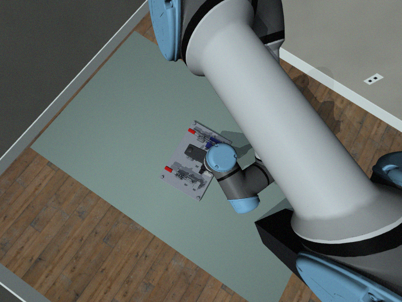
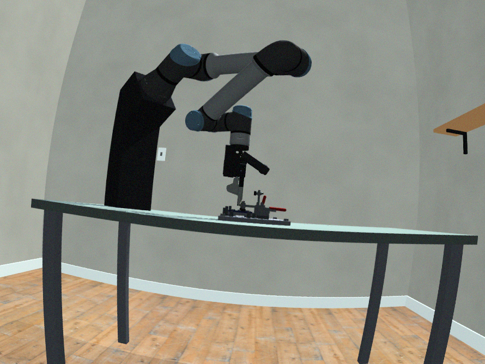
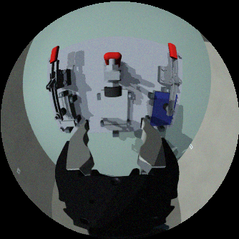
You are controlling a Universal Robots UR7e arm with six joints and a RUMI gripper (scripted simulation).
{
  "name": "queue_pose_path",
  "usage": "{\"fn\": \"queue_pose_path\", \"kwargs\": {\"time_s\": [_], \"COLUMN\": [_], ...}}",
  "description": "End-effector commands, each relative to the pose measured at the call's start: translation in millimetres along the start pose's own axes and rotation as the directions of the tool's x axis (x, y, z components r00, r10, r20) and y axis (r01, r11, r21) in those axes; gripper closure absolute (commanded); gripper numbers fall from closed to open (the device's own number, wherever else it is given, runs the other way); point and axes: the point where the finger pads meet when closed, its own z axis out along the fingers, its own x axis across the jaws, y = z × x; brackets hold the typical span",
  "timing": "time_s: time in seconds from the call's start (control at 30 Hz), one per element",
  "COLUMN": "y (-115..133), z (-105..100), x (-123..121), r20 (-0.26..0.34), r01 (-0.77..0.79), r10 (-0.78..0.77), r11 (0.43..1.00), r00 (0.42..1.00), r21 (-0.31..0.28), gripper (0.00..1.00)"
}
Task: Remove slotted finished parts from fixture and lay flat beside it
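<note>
Your arm [image 2: 231, 88] is folded at the elbow, wrist pointing straight down; your gripper [image 3: 116, 148] hangs half open, holding nothing.

My hand [image 3: 115, 143], fingers apart and empty, has room at the fixture's [image 3: 91, 76] near edge; red-handled clamps [image 3: 111, 57] and blue blank [image 3: 159, 109] obstruct beyond.
</note>
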Motion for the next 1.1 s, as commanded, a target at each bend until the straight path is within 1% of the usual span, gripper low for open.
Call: {"fn": "queue_pose_path", "kwargs": {"time_s": [0.0,0.63,1.07], "y": [0.3,0.2,0.1], "z": [1.9,2.7,8.9], "x": [0.9,1.4,1.8], "r20": [-0.001,-0.002,-0.002], "r01": [-0.001,-0.001,-0.001], "r10": [0.001,0.001,0.001], "r11": [1.000,1.000,1.000], "r00": [1.000,1.000,1.000], "r21": [0.000,0.000,0.000], "gripper": [0.41,0.41,0.41]}}
